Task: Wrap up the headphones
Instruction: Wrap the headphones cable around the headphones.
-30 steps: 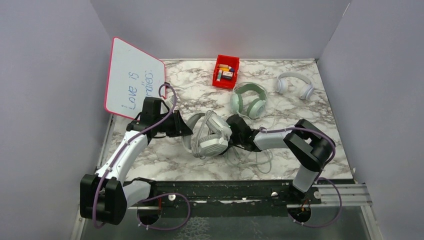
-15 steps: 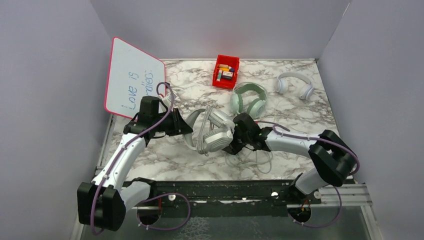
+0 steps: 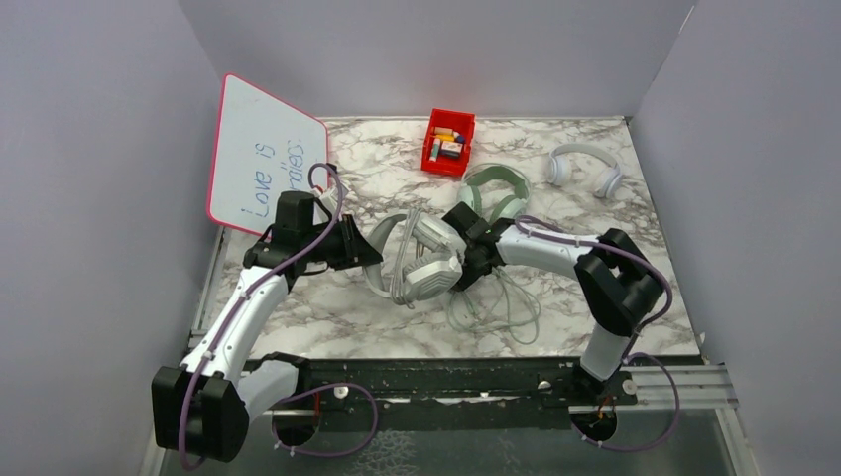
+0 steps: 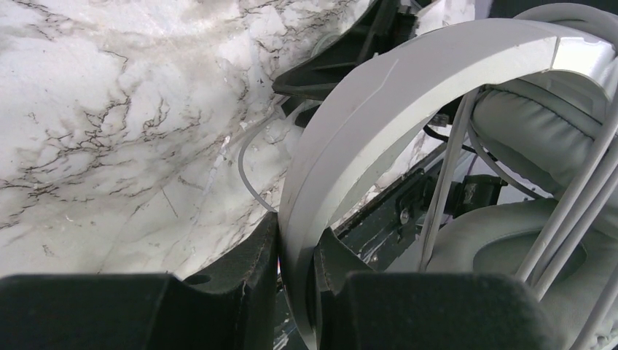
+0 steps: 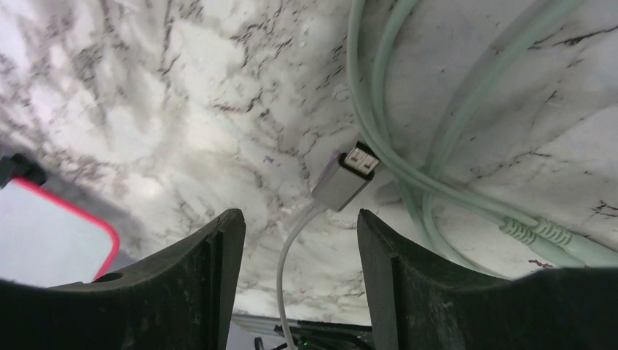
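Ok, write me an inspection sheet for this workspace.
Surface: marble table, flat.
Job's things: grey-white headset held at centre; mint-green headset and white headset lying behind.
Clutter: red bin of small items; whiteboard leaning at left.
Grippers: left gripper shut on the grey-white headset's band; right gripper open over a USB plug.
Cables: mint-green cable loose in loops; grey-white cable strung across its headset.
Surroundings: grey walls on three sides.

Mint-green headset [image 3: 493,186] partly hidden behind right arm [image 3: 540,250]; bin [image 3: 448,159] contents too small.
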You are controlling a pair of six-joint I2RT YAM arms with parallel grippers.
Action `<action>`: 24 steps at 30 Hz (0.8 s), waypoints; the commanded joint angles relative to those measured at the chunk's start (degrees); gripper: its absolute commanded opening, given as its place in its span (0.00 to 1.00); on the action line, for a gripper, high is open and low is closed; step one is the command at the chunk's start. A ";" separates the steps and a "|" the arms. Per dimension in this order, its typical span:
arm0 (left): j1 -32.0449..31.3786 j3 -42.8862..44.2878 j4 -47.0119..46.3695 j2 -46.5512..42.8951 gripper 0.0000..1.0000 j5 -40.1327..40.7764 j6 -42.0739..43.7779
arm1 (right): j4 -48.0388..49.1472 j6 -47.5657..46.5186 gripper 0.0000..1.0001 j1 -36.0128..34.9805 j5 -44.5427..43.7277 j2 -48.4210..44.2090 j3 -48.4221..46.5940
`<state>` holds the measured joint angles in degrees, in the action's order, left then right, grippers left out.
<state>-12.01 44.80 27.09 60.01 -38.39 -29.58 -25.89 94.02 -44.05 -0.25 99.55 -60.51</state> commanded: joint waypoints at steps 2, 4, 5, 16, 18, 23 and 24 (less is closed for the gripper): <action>0.08 0.14 -3.74 -2.22 0.00 -4.36 -2.53 | -13.10 -0.38 0.61 -0.09 -0.70 6.65 -6.78; 0.09 -0.13 -4.05 -2.42 0.00 -4.79 -2.82 | -15.69 -0.30 0.60 -0.07 -0.78 8.78 -8.67; 0.07 -0.22 -4.14 -2.56 0.00 -4.84 -2.84 | -17.42 -0.40 0.59 -0.09 -0.99 9.90 -9.76; 0.11 -0.61 -4.24 -3.39 0.00 -5.15 -3.11 | -20.87 3.06 0.39 0.00 -0.76 13.24 -10.12; 0.10 -0.54 -4.24 -3.36 0.00 -5.29 -3.11 | -20.53 3.46 0.34 0.07 -0.19 14.29 -9.75; 0.11 -0.19 -4.24 -3.62 0.00 -5.59 -3.46 | -20.26 1.50 0.09 0.25 -0.15 16.66 -11.37; 0.14 -0.15 -4.17 -3.66 0.00 -5.68 -3.46 | -19.40 0.57 0.02 0.40 -0.19 16.15 -11.12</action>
<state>-11.99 44.12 25.85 58.04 -39.66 -30.87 -44.23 95.83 -43.68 2.37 110.98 -73.47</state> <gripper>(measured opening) 0.192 0.142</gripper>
